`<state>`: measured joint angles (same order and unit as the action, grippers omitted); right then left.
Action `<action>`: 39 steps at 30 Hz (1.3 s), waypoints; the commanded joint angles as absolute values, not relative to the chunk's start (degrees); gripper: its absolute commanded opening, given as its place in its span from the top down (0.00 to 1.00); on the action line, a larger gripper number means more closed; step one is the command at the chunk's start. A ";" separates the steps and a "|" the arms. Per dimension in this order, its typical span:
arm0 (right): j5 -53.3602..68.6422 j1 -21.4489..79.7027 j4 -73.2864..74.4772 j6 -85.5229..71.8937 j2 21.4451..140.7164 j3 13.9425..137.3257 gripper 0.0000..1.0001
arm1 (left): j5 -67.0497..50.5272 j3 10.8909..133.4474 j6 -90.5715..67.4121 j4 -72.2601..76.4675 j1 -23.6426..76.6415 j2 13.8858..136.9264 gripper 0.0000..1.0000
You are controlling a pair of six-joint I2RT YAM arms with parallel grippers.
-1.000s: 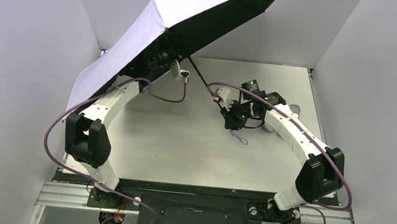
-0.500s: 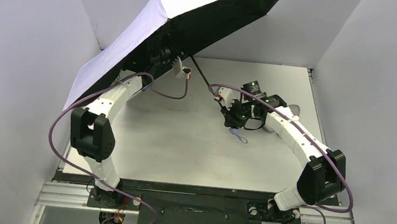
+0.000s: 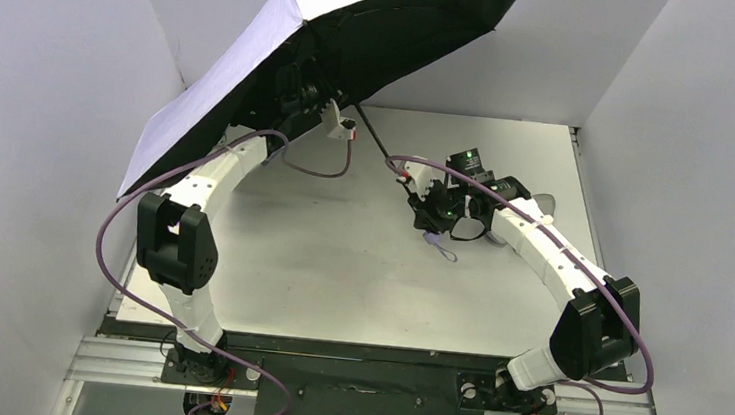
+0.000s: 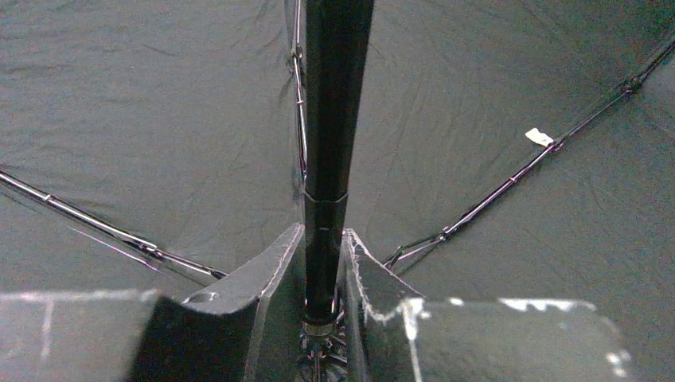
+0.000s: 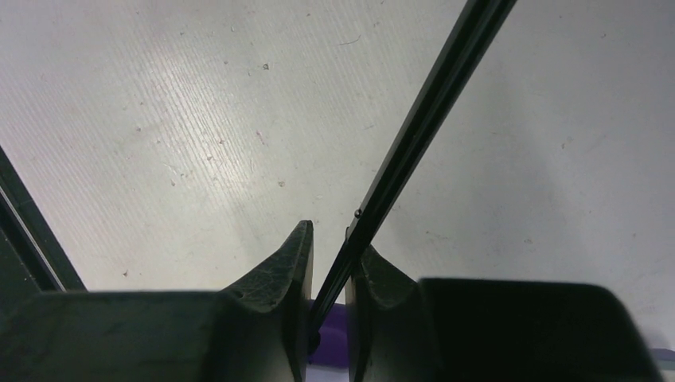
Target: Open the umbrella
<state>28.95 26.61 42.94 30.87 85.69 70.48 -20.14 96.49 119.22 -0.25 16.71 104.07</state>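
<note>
Item: umbrella (image 3: 224, 75), open, tilted over left rear of worktop (image 3: 338, 265).
Shaft slants from my right claw (image 5: 328, 263), clamped near the handle, up-left to my left claw (image 4: 325, 270), clamped under the canopy.

table (image 3: 338, 265): white, scuffed | lying on it: pale fabric piece (image 3: 548, 199), half hidden
</note>
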 commanded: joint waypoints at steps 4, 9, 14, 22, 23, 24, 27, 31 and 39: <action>32.20 28.92 90.06 44.99 84.06 61.63 1.00 | 25.50 105.55 123.97 26.91 -1.14 103.80 0.80; 31.86 29.35 90.08 44.58 83.49 61.10 1.00 | 28.47 107.25 122.20 25.19 -1.65 104.83 0.83; 32.63 29.42 89.99 44.55 83.74 63.32 1.00 | 22.96 102.09 118.69 27.15 0.31 101.26 0.98; 37.75 28.52 88.36 43.97 85.70 74.26 1.00 | 13.66 90.44 114.73 34.41 11.12 94.55 1.00; 38.30 28.49 87.81 43.65 86.27 75.14 1.00 | 12.86 88.55 114.45 35.69 13.11 93.80 1.00; 39.30 28.44 87.46 42.86 86.55 76.93 1.00 | 12.36 87.52 114.06 36.26 14.07 93.39 1.00; 42.02 28.43 86.26 41.64 87.57 79.75 1.00 | 10.76 83.84 113.54 38.42 18.43 92.09 1.00; 44.38 28.33 85.76 41.33 88.66 83.57 1.00 | 9.50 80.70 113.33 39.54 22.21 91.47 1.00; 47.15 27.63 81.43 39.29 86.54 83.62 1.00 | 2.71 69.47 113.30 31.43 25.22 84.76 0.74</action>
